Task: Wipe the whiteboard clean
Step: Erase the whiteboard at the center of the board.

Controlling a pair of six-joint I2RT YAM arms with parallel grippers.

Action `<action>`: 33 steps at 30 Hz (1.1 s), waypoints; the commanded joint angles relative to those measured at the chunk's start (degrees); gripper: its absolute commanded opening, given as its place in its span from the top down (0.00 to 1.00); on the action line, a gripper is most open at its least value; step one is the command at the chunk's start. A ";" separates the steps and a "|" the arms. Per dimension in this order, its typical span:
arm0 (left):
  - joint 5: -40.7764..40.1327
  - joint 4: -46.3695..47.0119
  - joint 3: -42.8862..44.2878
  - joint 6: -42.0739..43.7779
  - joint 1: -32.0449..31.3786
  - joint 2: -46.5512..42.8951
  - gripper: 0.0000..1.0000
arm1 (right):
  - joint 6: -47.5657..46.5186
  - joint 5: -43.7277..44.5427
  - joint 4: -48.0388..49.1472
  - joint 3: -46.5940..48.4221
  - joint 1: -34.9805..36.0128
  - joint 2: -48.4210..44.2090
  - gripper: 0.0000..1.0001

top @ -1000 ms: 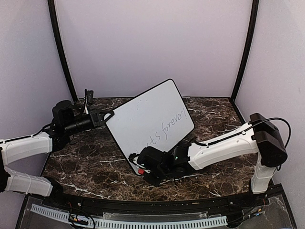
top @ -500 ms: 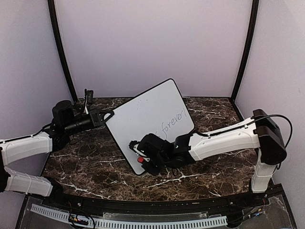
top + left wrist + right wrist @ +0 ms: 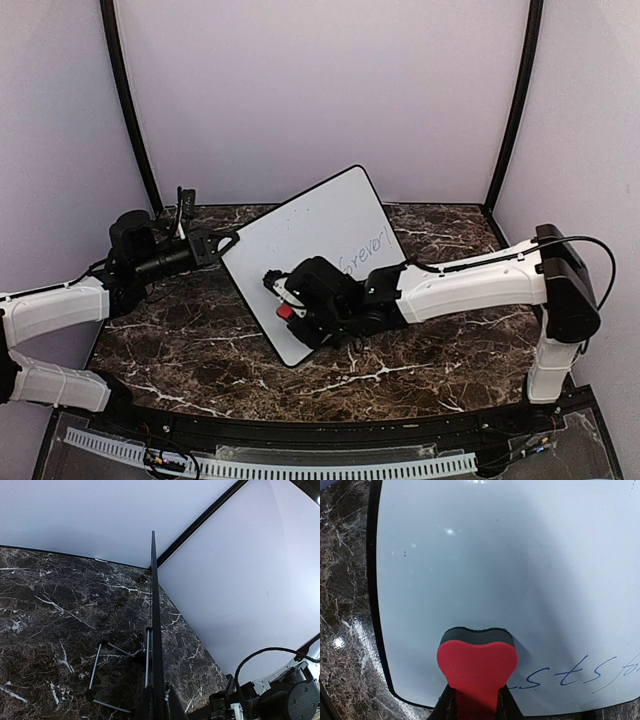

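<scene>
Red eraser [image 3: 476, 665] is clamped in my right gripper [image 3: 476, 707], jaws narrow around its near end. Its dark felt edge [image 3: 476, 634] points away from the wrist and sits against the face of the whiteboard [image 3: 520, 555]. On the right wrist view, dark-blue handwriting [image 3: 580, 677] starts just right of the eraser and reads "sts fo" before the frame cuts it off. The board's black-framed near-left edge runs close on the eraser's other side. From the top camera the right gripper [image 3: 283, 305] is over the lower half of the whiteboard [image 3: 320, 225], and the writing [image 3: 366, 252] past it shows as "orever!", slanting up toward the far right corner. The board stands tilted mid-table on the brown marble top [image 3: 180, 350], one corner low toward me and the opposite one up against the back. My left gripper [image 3: 215, 243] is pinched tight on the board's left edge. On the left wrist view I get the board edge-on [image 3: 152, 605] running straight out from between the fingers [image 3: 147, 710], with a thin wire stand [image 3: 97, 665] on the marble beside it. Pale lilac walls [image 3: 300, 90] behind.
</scene>
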 commanded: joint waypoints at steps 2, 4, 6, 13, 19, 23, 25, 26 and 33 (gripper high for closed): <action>2.09 6.34 1.37 -1.95 -0.56 -3.23 1.00 | 3.26 -0.01 0.49 -7.19 0.23 -2.26 0.83; 2.19 6.45 1.28 -2.01 -0.56 -3.15 1.00 | 4.15 -0.10 0.58 -9.40 0.23 -3.42 0.83; 2.24 6.44 1.27 -2.08 -0.56 -3.03 1.00 | 4.82 -0.26 0.58 -11.03 0.22 -4.36 0.83; 2.19 6.47 1.26 -2.10 -0.56 -2.83 1.00 | 4.74 -0.59 0.78 -10.76 0.63 -4.33 0.83; 2.02 6.22 1.26 -1.92 -0.56 -2.81 1.00 | 2.17 -0.01 0.58 -5.27 2.78 -1.37 0.83; 1.96 6.20 1.26 -1.98 -0.56 -2.95 1.00 | 1.95 0.73 0.57 -4.36 3.98 0.19 0.83; 1.93 6.13 1.26 -1.90 -0.56 -3.07 1.00 | 2.26 1.20 0.45 -5.03 3.97 0.42 0.83; 1.91 6.20 1.26 -1.91 -0.56 -3.13 1.00 | 2.40 1.51 0.46 -5.67 4.01 0.38 0.83; 2.30 6.45 1.26 -2.19 -0.56 -2.97 1.00 | 4.00 1.24 1.04 -11.65 2.59 -1.94 0.83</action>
